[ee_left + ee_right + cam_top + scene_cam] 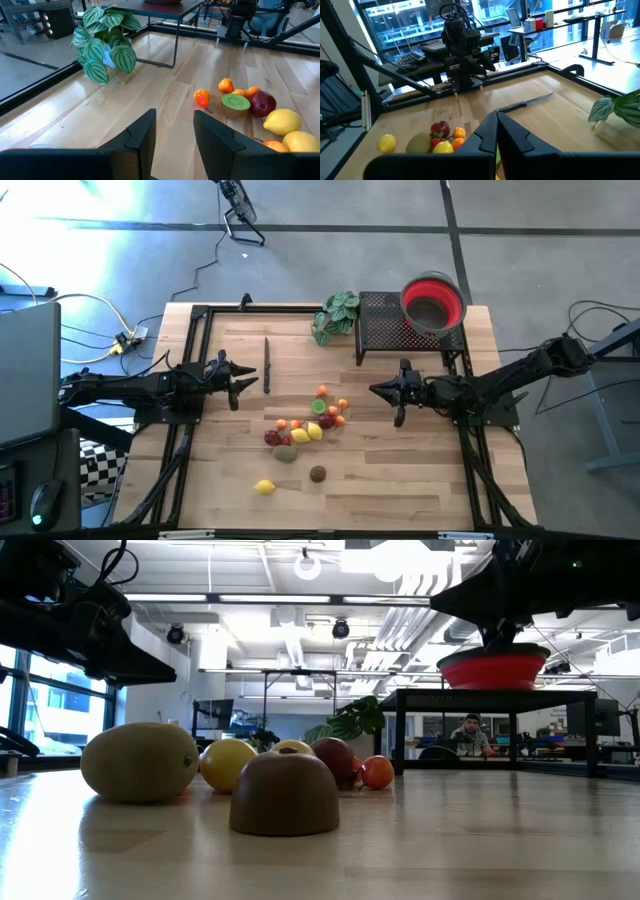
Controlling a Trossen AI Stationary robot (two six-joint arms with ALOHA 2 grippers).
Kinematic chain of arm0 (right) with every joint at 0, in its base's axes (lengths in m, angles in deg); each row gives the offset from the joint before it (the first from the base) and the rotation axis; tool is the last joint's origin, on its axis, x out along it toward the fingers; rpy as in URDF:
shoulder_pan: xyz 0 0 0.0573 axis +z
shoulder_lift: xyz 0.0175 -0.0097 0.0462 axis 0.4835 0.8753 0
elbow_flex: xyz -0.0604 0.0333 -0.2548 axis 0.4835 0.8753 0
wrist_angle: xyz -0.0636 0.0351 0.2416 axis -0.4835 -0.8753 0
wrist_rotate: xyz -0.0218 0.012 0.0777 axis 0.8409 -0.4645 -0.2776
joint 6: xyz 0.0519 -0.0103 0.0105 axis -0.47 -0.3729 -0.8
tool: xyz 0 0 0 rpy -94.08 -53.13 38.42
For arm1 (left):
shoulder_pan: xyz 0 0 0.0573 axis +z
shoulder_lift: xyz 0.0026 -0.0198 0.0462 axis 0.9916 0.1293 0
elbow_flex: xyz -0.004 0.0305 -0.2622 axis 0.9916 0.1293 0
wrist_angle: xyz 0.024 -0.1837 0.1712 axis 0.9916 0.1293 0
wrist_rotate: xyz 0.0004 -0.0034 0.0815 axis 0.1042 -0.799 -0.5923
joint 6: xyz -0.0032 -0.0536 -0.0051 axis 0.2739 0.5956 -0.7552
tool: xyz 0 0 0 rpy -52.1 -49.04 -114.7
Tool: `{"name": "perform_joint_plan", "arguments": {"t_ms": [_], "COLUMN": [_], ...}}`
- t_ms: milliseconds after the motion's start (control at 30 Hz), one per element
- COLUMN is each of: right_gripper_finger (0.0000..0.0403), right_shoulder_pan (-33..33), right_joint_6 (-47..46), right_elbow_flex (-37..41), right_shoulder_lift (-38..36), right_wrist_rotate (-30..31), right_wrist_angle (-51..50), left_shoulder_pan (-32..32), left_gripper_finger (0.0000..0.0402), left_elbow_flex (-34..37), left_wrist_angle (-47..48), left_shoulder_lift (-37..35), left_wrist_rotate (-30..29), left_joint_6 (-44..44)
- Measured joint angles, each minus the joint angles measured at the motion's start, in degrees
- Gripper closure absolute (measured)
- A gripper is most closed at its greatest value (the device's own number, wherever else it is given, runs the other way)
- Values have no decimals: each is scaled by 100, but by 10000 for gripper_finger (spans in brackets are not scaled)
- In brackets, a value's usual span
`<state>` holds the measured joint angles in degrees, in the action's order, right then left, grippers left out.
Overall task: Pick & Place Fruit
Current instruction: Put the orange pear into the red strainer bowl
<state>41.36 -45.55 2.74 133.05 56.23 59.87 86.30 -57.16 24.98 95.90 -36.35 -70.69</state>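
While both arms hover above the desk (400, 480) | fruit (305, 430) clustered mid-desk between them, one yellow (264, 487) and one brown piece (317, 473) apart nearer the front edge | left gripper (243, 381) fingers parted, grasping nothing | right gripper (385, 392) fingers clenched, empty | red bowl (433, 302) on black rack (385, 320)

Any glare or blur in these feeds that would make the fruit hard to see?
High view: bluish glare washes the floor at upper left, fruit evenly lit. Low view: ceiling lights backlight the scene, near brown fruit looks soft. Left wrist view: fruit crisp, fingers dark.
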Motion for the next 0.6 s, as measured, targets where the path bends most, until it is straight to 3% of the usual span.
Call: {"name": "perform_joint_plan", "arguments": {"t_ms": [267,600], "right_gripper_finger": [401,401], "right_shoulder_pan": [0,55], "right_joint_6": [-354,-685], "right_elbow_flex": [2,2], "right_shoulder_lift": [267,1232], "right_wrist_rotate": [-24,-39], "right_wrist_angle": [21,673], "left_shoulder_pan": [0,0], "left_gripper_finger": [274,274], "left_elbow_flex": [2,2], "left_wrist_angle": [-7,-11], "left_shoulder_lift": [0,0], "left_wrist_rotate": [2,1], "left_joint_6": [121,123]}}
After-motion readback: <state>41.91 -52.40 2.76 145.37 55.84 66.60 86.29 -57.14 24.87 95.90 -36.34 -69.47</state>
